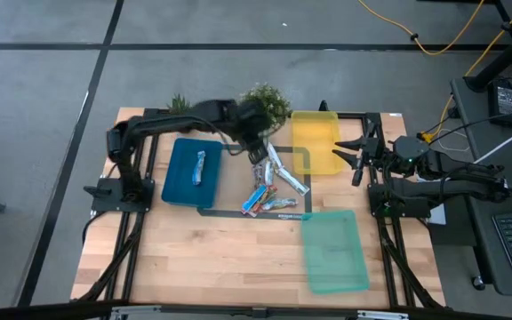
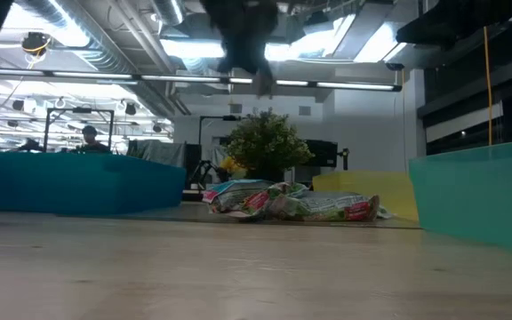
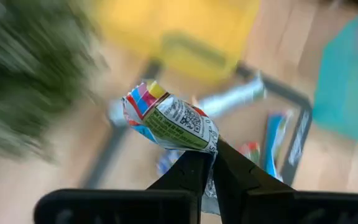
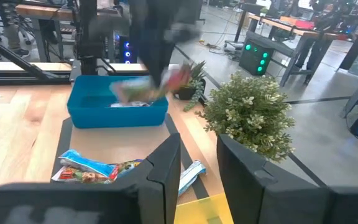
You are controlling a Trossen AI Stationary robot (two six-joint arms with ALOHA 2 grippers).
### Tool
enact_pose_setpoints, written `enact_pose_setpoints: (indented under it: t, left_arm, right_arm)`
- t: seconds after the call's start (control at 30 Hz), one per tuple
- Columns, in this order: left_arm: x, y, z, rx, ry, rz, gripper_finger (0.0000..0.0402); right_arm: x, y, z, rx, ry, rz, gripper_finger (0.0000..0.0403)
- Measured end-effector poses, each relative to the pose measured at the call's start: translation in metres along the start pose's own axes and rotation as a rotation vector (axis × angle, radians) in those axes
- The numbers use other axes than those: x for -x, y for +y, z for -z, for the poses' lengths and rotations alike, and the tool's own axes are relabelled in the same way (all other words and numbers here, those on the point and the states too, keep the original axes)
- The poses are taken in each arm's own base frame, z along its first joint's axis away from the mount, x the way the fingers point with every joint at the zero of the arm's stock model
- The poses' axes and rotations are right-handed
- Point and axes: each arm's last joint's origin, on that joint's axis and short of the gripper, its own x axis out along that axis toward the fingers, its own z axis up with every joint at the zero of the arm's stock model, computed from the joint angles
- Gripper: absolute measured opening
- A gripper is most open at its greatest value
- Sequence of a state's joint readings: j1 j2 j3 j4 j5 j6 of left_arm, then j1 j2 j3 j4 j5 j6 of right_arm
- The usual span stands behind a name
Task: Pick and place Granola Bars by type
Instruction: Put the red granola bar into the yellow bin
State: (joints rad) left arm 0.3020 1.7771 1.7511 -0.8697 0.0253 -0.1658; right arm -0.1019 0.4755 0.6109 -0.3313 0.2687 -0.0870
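Granola bars [image 1: 274, 187] lie in a loose heap at the middle of my wooden surface [image 1: 238, 258], between the blue tray [image 1: 178, 191] and the yellow tray [image 1: 316, 142], with a couple more wrappers near the black tape line toward the green tray [image 1: 334, 253]. One silvery-blue bar [image 1: 200, 167] already rests inside the blue tray.

My left tool [image 3: 213, 163] hangs above the heap, just beside the small potted plant [image 1: 265, 102], and its fingers are clamped tight on one bar [image 3: 169, 121]. In the left wrist view that bar sticks out past the fingertips, showing a white label panel with a printed code and a crimped end striped in red, blue and yellow. In the low view the left arm is a dark blur up high, clear of the wrappers below.

My right tool [image 1: 356, 158] sits at the far edge of the yellow tray, well apart from the heap. Its fingers [image 4: 163, 168] stand slightly parted with nothing between them.

A second small plant [image 1: 180, 102] stands by the back edge of the surface, behind the blue tray.
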Motion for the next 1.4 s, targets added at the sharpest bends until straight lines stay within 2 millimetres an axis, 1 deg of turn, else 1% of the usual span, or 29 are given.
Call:
enact_pose_setpoints:
  t: [0.07, 0.17, 0.27, 0.33, 0.43, 0.57, 0.73, 0.87, 1.0, 1.13, 1.27, 1.4]
  left_arm:
    - [0.023, -0.001, -0.005, -0.043, -0.087, -0.009, 0.0016]
    - [0.052, -0.004, -0.012, -0.076, -0.222, -0.009, 0.0016]
    - [0.069, -0.005, -0.016, -0.102, -0.307, -0.008, 0.0016]
    - [0.074, -0.005, -0.017, -0.128, -0.33, -0.005, 0.0016]
    - [0.079, -0.007, -0.017, -0.182, -0.344, 0.023, 0.0017]
    - [0.08, -0.008, -0.016, -0.221, -0.343, 0.046, 0.0017]
    - [0.076, -0.008, -0.02, -0.304, -0.371, 0.041, 0.0017]
    - [0.076, -0.011, -0.025, -0.352, -0.422, 0.086, 0.0017]
    - [0.078, -0.011, -0.03, -0.381, -0.479, 0.08, 0.0017]
    - [0.08, -0.012, -0.033, -0.39, -0.523, 0.079, 0.0017]
    - [0.081, -0.014, -0.034, -0.427, -0.546, 0.107, 0.0017]
    - [0.083, -0.019, -0.035, -0.457, -0.571, 0.118, 0.0017]
  right_arm:
    - [0.0, 0.0, 0.0, -0.003, -0.001, 0.0, 0.0108]
    - [0.0, 0.0, 0.0, -0.003, -0.005, 0.001, 0.0108]
    - [0.0, 0.0, -0.001, -0.003, -0.005, 0.001, 0.0108]
    - [0.0, 0.0, -0.001, -0.002, -0.006, 0.0, 0.0108]
    - [0.0, 0.0, -0.001, -0.002, -0.005, 0.001, 0.0108]
    - [0.0, 0.0, -0.001, -0.01, -0.006, 0.0, 0.0108]
    - [-0.002, 0.0, -0.003, -0.109, -0.027, 0.004, 0.0108]
    - [-0.013, 0.001, -0.008, -0.173, -0.055, 0.013, 0.0108]
    - [-0.031, 0.003, -0.011, -0.216, -0.072, 0.03, 0.0114]
    - [-0.05, 0.003, -0.019, -0.271, -0.154, 0.008, 0.0149]
    - [-0.068, 0.003, -0.026, -0.354, -0.237, -0.049, 0.0205]
    - [-0.086, 0.003, -0.025, -0.41, -0.249, -0.102, 0.0258]
